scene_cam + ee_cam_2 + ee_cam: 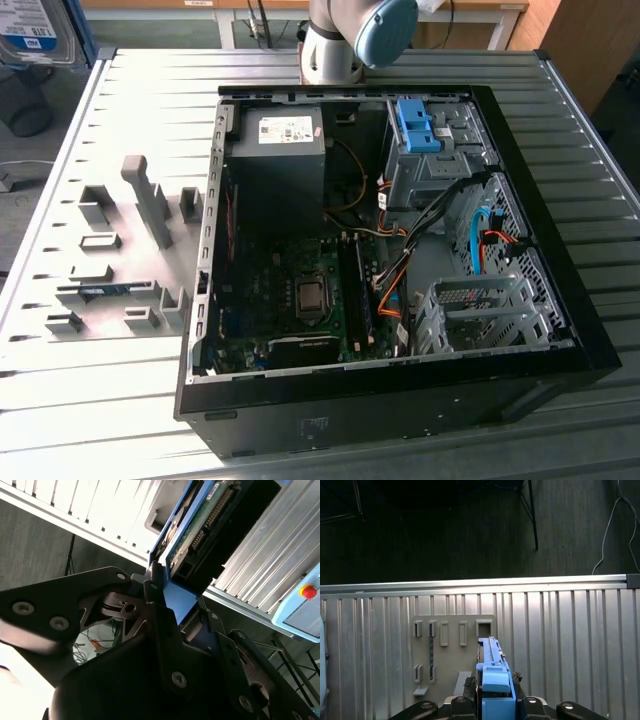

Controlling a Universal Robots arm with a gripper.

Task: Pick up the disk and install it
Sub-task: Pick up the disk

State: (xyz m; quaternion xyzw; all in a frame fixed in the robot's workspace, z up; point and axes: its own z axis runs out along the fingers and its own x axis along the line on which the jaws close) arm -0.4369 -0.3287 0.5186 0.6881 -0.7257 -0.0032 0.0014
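Clamping the disk [490, 652] is the pincer [492, 682]; second wrist view shows circuit board [200, 522].

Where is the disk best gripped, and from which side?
The disk is best pinched across its two flat faces at the blue-framed end, coming end-on: it is thin and flat, so those faces offer parallel surfaces. The gripper seems to hold it so now.
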